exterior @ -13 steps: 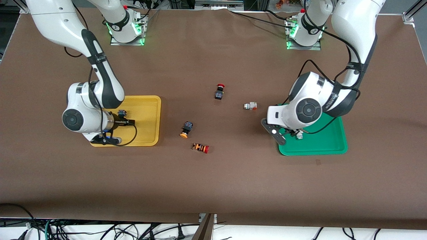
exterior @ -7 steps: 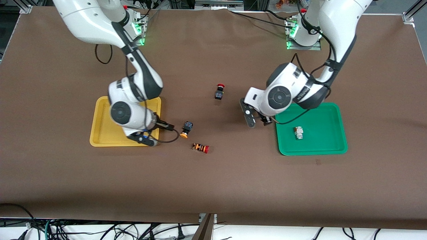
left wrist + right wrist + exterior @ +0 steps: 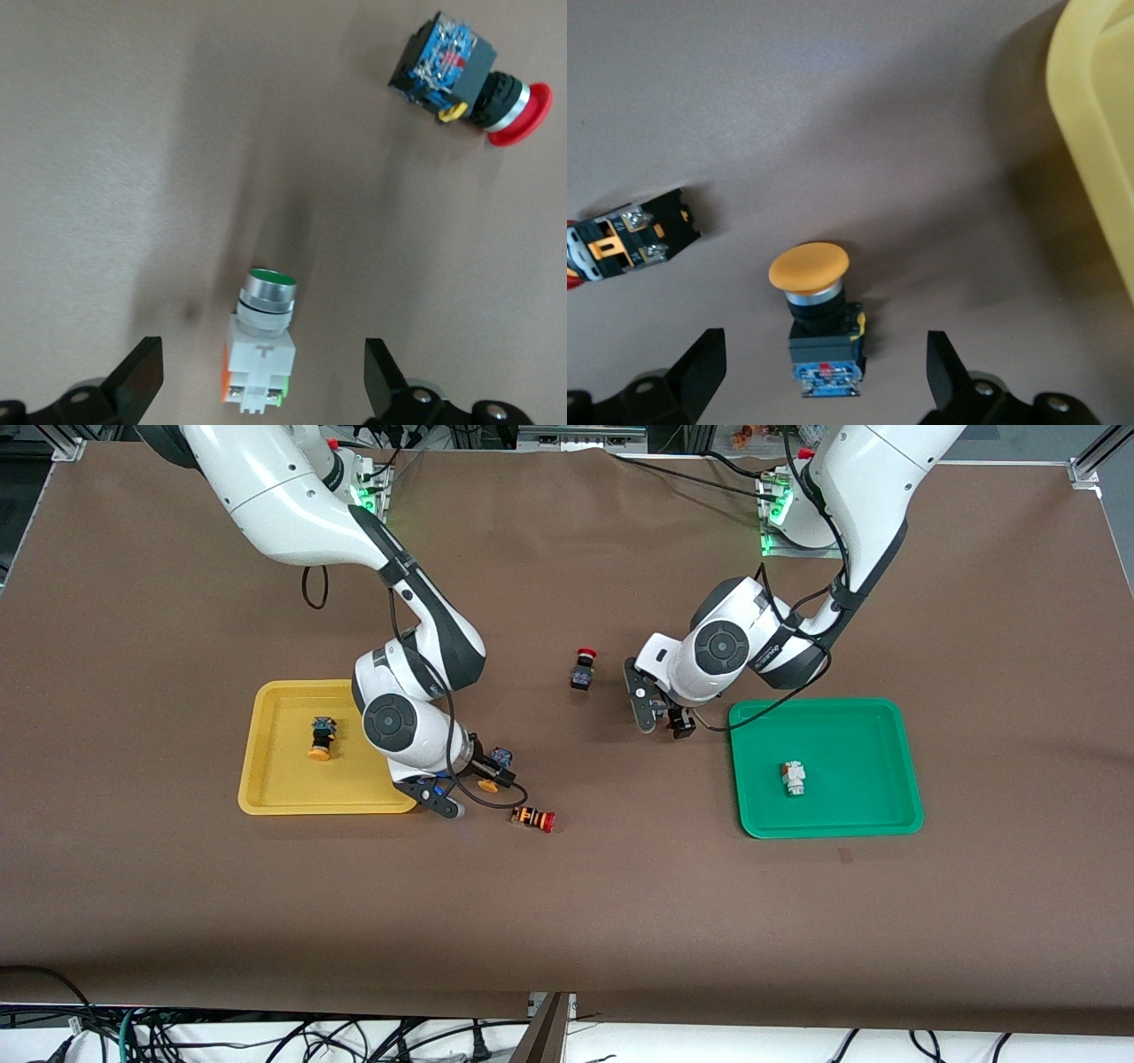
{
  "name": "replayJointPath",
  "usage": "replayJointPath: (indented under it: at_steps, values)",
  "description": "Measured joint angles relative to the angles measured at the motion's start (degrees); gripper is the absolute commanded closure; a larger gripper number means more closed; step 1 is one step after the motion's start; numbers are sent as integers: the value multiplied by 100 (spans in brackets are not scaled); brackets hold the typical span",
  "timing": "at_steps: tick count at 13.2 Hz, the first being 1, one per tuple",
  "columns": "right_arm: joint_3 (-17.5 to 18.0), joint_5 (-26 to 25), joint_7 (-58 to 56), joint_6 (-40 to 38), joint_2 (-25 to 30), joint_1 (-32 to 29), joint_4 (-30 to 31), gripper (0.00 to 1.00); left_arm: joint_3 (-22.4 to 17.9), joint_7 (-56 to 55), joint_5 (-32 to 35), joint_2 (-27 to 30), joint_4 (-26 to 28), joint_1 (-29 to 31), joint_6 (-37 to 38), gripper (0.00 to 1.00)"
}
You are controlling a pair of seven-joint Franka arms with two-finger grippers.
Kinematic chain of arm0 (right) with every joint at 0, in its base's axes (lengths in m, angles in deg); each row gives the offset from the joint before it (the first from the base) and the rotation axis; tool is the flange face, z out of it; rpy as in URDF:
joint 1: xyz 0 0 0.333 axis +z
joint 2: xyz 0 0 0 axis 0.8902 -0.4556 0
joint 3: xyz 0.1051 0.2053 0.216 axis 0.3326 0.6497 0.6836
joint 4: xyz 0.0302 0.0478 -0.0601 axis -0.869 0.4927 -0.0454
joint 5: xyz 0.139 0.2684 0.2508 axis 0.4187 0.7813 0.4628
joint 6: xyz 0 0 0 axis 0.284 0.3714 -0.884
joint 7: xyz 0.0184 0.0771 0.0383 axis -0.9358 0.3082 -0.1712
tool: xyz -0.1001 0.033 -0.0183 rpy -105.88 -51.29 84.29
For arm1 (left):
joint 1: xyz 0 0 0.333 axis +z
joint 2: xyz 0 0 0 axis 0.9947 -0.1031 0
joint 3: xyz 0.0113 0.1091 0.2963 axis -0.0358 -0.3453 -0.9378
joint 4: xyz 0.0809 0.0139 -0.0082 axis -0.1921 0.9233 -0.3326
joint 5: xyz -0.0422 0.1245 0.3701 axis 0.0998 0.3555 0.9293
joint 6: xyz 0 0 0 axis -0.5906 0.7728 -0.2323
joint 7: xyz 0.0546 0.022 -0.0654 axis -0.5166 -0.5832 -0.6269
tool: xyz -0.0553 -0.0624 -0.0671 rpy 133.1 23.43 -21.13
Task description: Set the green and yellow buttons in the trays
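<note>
- My right arm reaches out from its base and bends down at the wrist, so the right gripper (image 3: 490, 773) hangs low over the table.
- Its fingers (image 3: 700, 367) are spread wide, nothing between the pads.
- My left arm folds down the same way, wrist tipped toward the table's middle.
- The left gripper (image 3: 666, 717) also sits low, its fingers (image 3: 142, 376) parted wide and gripping nothing.

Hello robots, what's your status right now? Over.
Left end effector open over green-capped button. Right end effector open over yellow-capped button. One button each in yellow tray and green tray. Red-capped switch nearby, not blocking.
</note>
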Motion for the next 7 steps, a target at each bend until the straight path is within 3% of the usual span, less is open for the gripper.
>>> replayJointPath:
  at_steps: [1,2,3,4,5,6,7]
  values:
    - [5,-11,54,73,-38,31,-4,0,-1,1,0,-22,26,1,-17,5]
    - [10,-76,124,137,-91,75,-4,0,-4,1,0,-59,40,4,-41,33]
    - [11,-205,181,195,-146,115,-4,4,-4,3,0,-108,53,9,-59,69]
    - [12,-329,216,232,-199,140,-4,25,-5,4,0,-152,61,15,-69,93]
    - [12,-404,230,268,-247,151,-4,82,-5,4,0,-184,61,18,-69,100]
    - [11,-436,230,309,-281,151,-4,100,-5,5,0,-197,61,21,-71,100]
    - [11,-446,229,334,-296,150,-6,100,-5,7,0,-196,57,28,-72,100]
